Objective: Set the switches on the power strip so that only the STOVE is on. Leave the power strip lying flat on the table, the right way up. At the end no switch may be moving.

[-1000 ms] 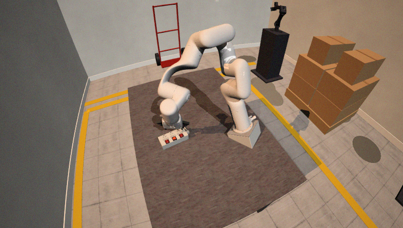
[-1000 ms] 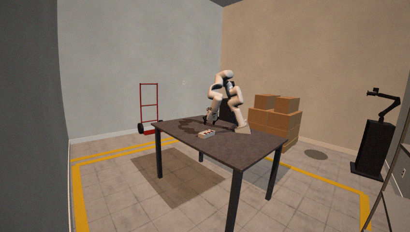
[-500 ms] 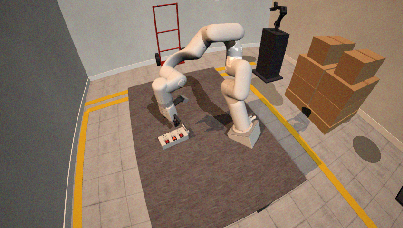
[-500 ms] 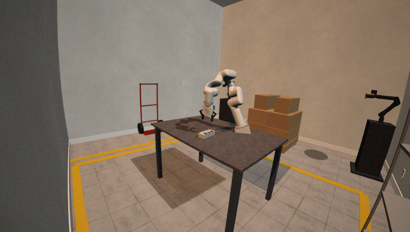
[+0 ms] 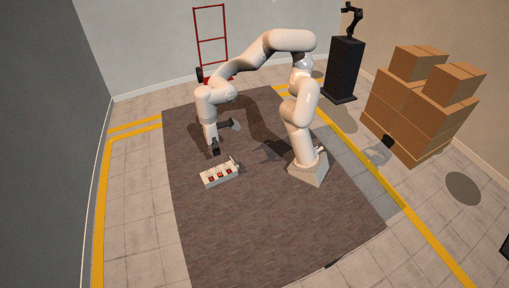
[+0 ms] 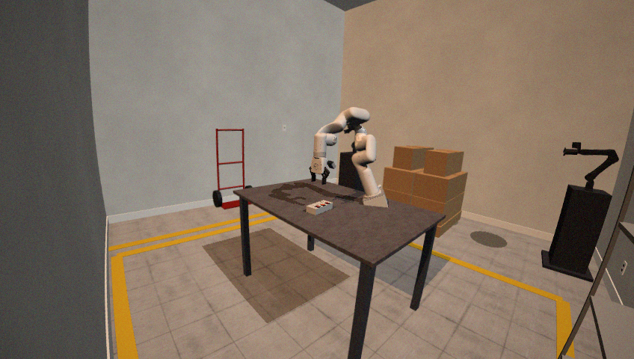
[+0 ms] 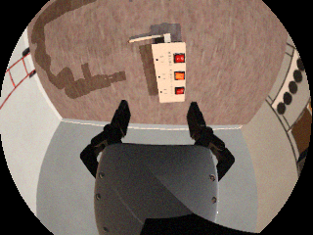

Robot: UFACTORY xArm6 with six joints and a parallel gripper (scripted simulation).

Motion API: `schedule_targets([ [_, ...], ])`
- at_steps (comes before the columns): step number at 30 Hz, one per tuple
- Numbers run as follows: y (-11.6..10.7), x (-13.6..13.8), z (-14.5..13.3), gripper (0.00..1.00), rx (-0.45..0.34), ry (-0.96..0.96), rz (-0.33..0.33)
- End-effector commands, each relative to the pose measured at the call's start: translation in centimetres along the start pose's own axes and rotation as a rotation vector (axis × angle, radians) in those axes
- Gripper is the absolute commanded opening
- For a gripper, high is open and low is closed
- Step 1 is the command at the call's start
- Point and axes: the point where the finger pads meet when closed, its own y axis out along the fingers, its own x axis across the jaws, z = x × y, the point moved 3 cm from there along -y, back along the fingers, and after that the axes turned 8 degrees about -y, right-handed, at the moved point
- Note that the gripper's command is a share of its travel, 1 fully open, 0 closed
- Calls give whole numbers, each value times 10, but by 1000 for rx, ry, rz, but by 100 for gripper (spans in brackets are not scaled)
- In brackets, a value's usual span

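Note:
The white power strip (image 5: 219,172) lies flat, right way up, on the dark table, with three red rocker switches in a row on top. It also shows in the exterior view (image 6: 319,206) and in the wrist view (image 7: 170,72). In the wrist view the middle switch (image 7: 179,76) looks brighter orange than the two outer ones. The labels are too small to read. My gripper (image 5: 215,147) is open and empty, held above the table behind the strip and clear of it. It also shows in the exterior view (image 6: 319,178). In the wrist view its two black fingers frame the table edge.
The arm's base (image 5: 308,170) stands on the table right of the strip. A red hand truck (image 5: 210,42), a black pedestal (image 5: 341,69) and stacked cardboard boxes (image 5: 421,99) stand on the floor around the table.

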Motion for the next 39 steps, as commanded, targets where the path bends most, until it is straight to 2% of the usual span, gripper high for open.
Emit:
schedule_targets([
  [1, -2, -1, -1, 100, -8, 9, -1],
  [12, -2, -1, -1, 100, -8, 3, -1],
  [21, 0, 0, -3, 100, -8, -94, 0],
  [26, 3, 2, -7, 100, -8, -271, 2],
  [35, 13, 7, -18, 100, -6, -736, 10],
  [37, 13, 7, -18, 100, -6, -736, 10],
  [38, 14, 8, -19, 100, -6, -878, 8],
  [39, 15, 9, -21, 100, -5, -915, 11],
])
